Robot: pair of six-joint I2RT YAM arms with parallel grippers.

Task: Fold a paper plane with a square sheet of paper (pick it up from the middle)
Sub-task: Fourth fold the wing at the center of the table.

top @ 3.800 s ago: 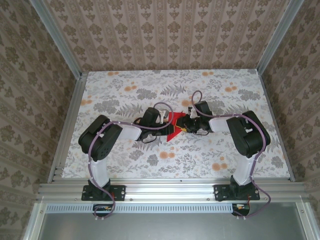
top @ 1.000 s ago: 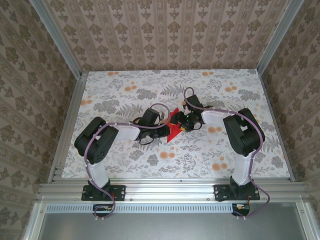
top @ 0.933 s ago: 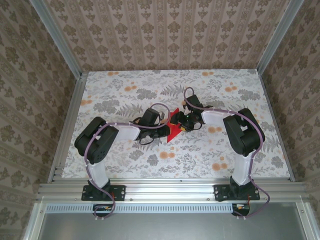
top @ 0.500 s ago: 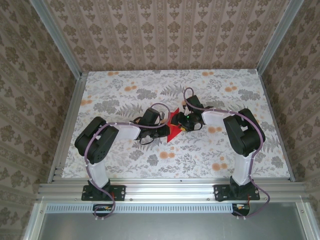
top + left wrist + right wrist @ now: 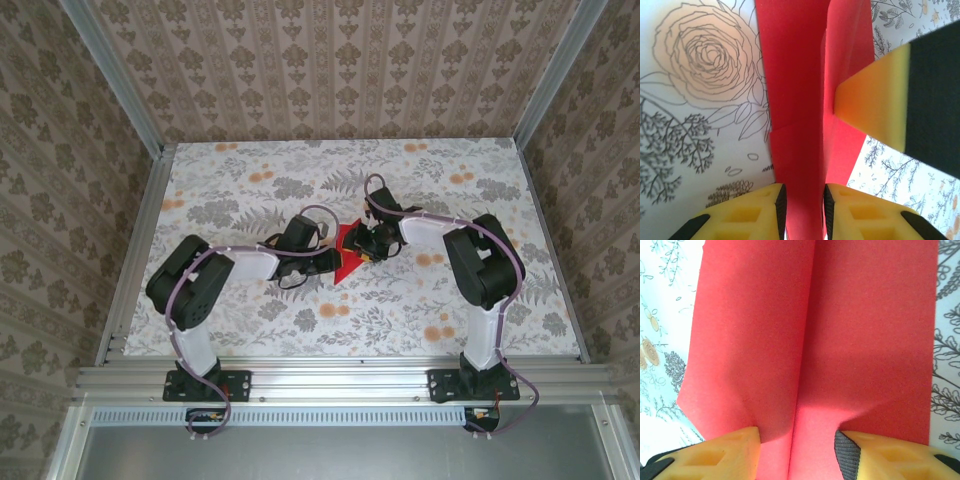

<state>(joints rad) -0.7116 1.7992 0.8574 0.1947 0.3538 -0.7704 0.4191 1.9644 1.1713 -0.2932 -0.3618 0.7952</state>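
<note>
The red paper (image 5: 346, 264), folded into a narrow creased shape, lies on the table's middle between my two grippers. My left gripper (image 5: 334, 262) comes at it from the left. In the left wrist view its fingertips (image 5: 800, 194) stand a little apart, and a raised strip of the red paper (image 5: 795, 100) runs through the gap. My right gripper (image 5: 366, 248) reaches in from the right; one of its fingers (image 5: 880, 105) touches the paper's right layer. In the right wrist view the right gripper (image 5: 796, 436) is open, its tips pressing the red paper (image 5: 815, 330) on either side of a centre crease.
The floral-patterned table (image 5: 250, 190) stretches around the paper on all sides. Aluminium rails (image 5: 135, 250) border it left, right and along the near edge, and wallpapered walls (image 5: 340, 70) close the back and sides.
The right gripper's jaws have widened and the left gripper's have loosened a little. Both arms stay at the paper; the right arm has crept slightly leftward.
</note>
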